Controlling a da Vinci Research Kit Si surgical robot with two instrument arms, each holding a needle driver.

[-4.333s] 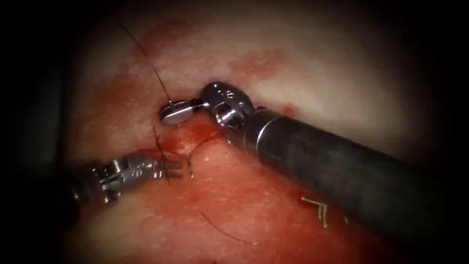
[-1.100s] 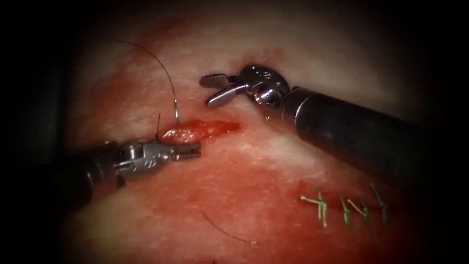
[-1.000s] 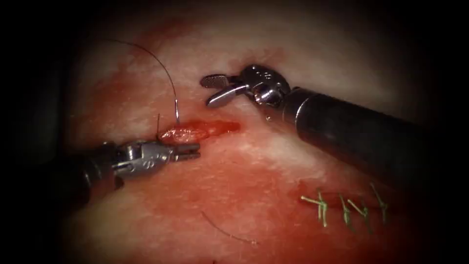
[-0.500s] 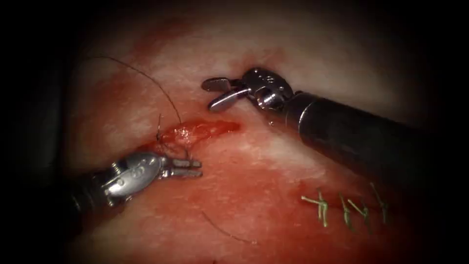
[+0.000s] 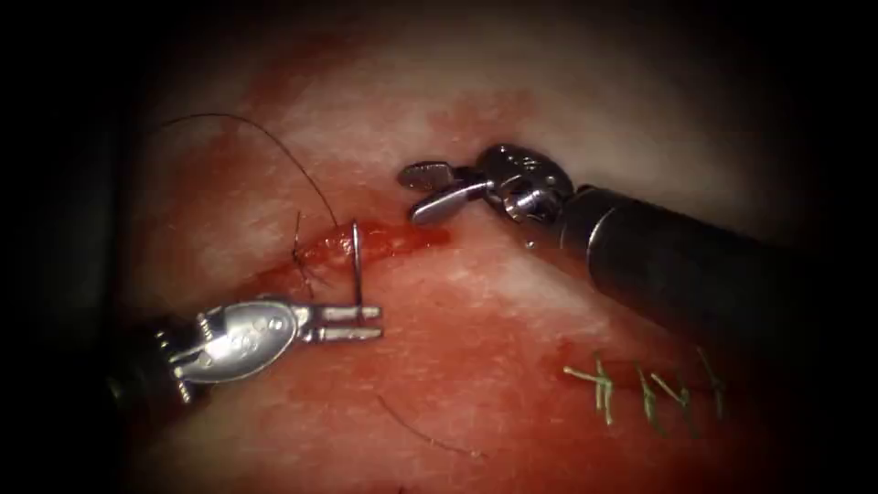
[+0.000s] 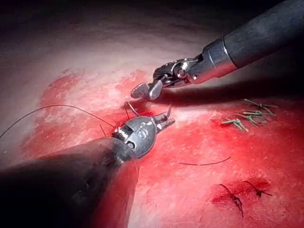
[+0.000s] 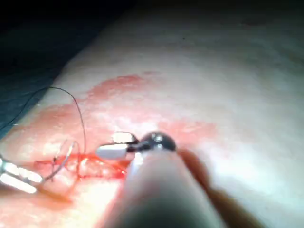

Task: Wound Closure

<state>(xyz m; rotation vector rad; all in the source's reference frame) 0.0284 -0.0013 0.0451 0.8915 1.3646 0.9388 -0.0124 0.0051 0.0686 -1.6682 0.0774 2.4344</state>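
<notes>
Left tool [image 5: 366, 322] jaws clamped on needle [image 5: 356, 265] near one end; needle stands upright, far end at cut [image 5: 384, 240] (whether seated in tissue [image 5: 512, 302] unclear). Thread [image 5: 274, 151] arcs away up-left of cut. Right tool [image 5: 428, 190] jaws apart, holding nothing, hovering just above cut's right end. Green stitches [image 5: 640, 384] lower right.

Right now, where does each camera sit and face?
Endoscope: above and in front, facing the red cut in pale tissue; left tool grips the curved steel needle near one end, over the cut, whether in tissue unclear; right tool open, empty.
Left wrist: rides its shaft, facing its jaws, right tool beyond.
Right wrist: rides its shaft, facing its jaws and the cut.
All share the cut and dark thread.
</notes>
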